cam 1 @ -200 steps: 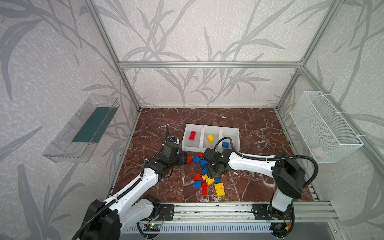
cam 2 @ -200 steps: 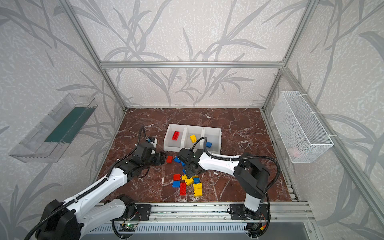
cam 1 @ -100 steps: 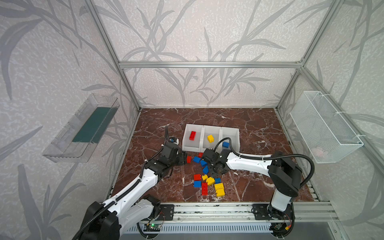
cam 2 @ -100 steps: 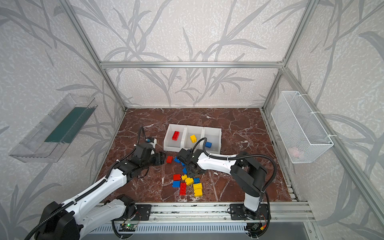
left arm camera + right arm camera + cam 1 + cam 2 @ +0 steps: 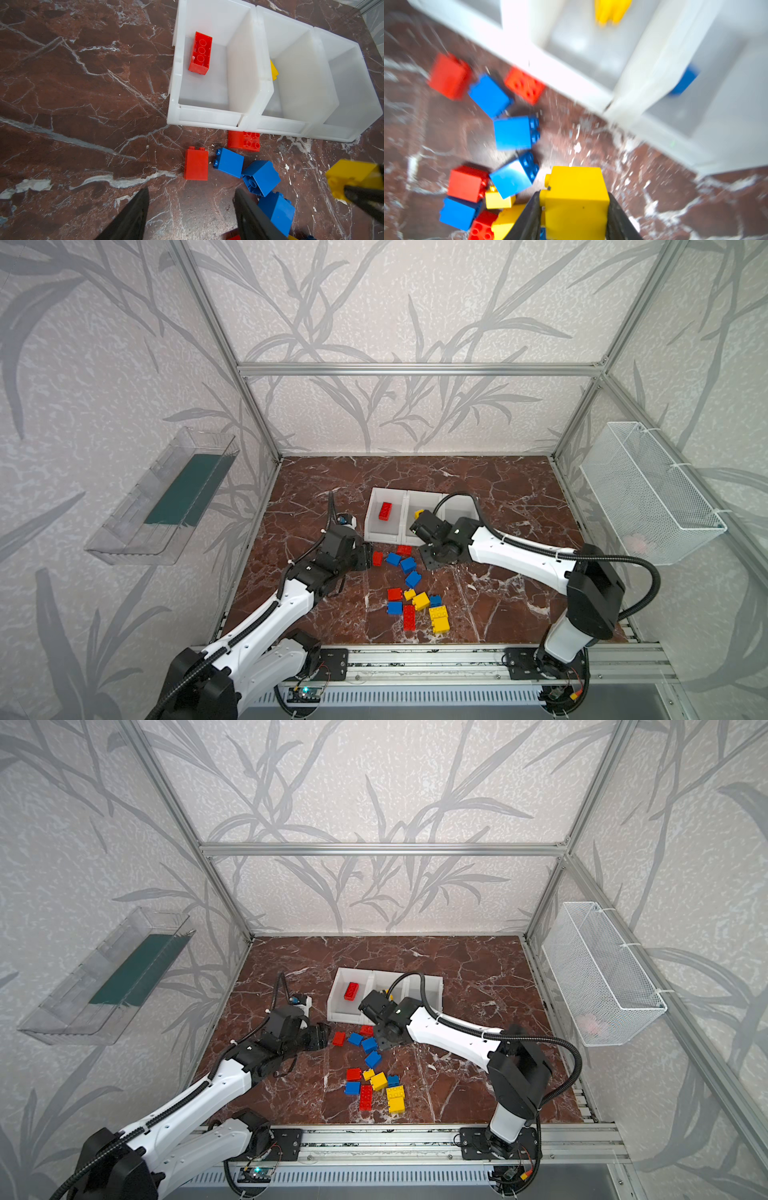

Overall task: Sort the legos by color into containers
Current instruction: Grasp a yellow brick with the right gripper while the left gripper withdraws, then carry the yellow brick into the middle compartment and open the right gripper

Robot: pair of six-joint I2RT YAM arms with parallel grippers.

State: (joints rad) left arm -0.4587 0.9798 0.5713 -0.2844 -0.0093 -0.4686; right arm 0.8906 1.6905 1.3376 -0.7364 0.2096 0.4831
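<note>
The right jaws pinch a yellow brick from both sides, as the right wrist view shows. In both top views that arm's head sits at frame centre, just in front of the containers, three white bins joined in a row on the marble table. The left bin holds a long red brick, the middle one a yellow piece, the right one a blue piece. The left jaws stand spread and empty, low over the table, just left of a red brick lying on its side. The remaining legos lie loose below centre, colours mixed.
</note>
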